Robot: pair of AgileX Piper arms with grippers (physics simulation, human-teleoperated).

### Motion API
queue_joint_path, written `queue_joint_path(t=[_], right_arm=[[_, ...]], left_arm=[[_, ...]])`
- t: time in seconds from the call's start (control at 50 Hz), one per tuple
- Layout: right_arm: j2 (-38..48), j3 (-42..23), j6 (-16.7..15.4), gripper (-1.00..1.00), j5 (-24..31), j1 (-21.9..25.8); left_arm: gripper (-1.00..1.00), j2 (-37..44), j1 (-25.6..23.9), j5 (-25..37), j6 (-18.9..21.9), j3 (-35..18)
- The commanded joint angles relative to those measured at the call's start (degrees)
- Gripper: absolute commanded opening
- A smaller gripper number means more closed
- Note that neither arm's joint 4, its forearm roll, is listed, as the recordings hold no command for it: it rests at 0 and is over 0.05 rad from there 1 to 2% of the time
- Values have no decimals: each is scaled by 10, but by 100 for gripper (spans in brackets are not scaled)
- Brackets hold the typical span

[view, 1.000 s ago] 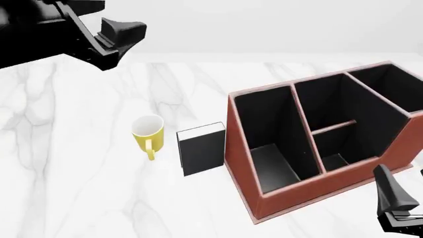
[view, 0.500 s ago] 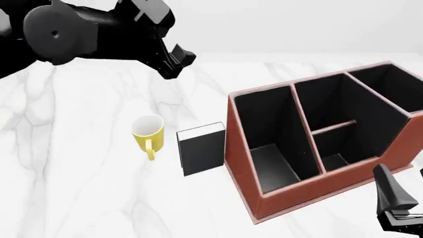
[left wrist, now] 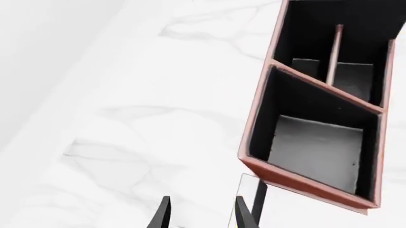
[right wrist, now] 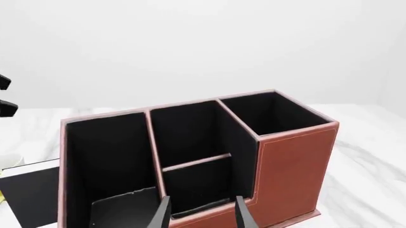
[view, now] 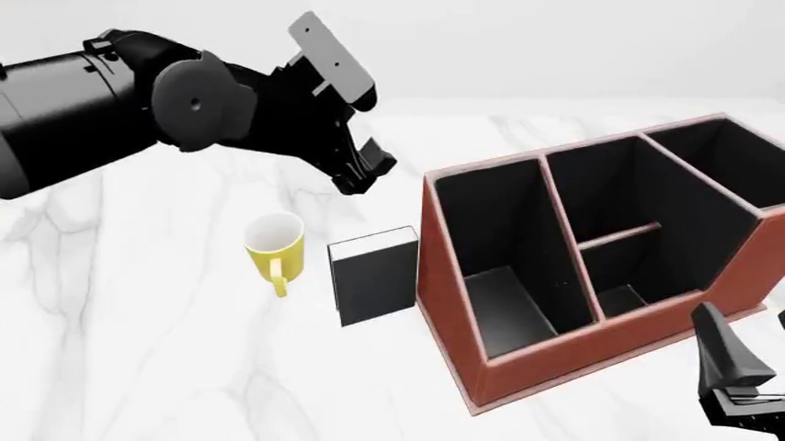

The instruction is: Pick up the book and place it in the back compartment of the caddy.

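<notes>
Left arm (view: 86, 106): matte black, fat cylindrical link w/ round joint cap (view: 193, 103) showing a small centre dot; flat pale grey rectangular plate (view: 329, 57) on top near wrist. Left gripper (view: 366, 168): black, blocky, stepped. Wrist views: two thin tapered black fingers (left wrist: 163, 216) each. Right gripper (view: 736, 375): black wedge-shaped finger over ribbed black base. No cables or markings visible.
</notes>
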Motion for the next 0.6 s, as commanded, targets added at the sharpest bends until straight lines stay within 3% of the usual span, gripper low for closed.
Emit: queue_joint_path(t=[0.02, 0.36, 0.4, 0.6], right_arm=[[1, 0, -1, 100, -1, 0], [-13, -1, 0, 100, 11, 1], [-11, -1, 2, 100, 10, 1], [-2, -1, 6, 100, 2, 1]], left_arm=[[100, -16, -30, 40, -23, 15], [100, 3, -36, -18, -28, 63], [100, 11, -20, -33, -21, 57], [100, 29, -46, -66, -27, 79]])
